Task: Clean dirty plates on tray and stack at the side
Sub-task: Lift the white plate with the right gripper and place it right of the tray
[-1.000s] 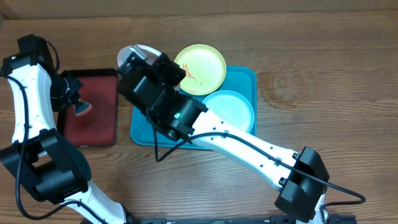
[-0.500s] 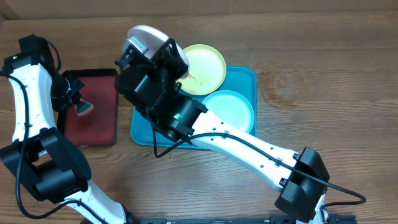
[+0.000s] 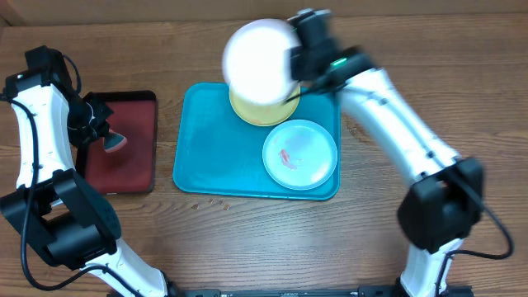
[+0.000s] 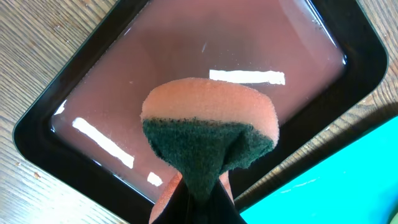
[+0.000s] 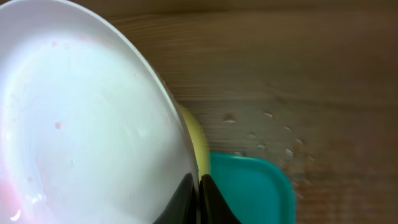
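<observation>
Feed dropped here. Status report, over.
Left end effector shut on sponge. Right end effector shut on white plate above yellow-green plate. Mint plate smeared. Nothing blocking.

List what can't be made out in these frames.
- Overhead: yellow-green plate sits mostly under the held white plate, so any smears are hidden.
- Overhead: right gripper is motion-blurred, jaws unreadable there.
- Right wrist: white plate is cut off by the left and bottom edges, and blurred.
- Left wrist: left gripper is cut off at the bottom edge, with its jaws in front of the sponge.
</observation>
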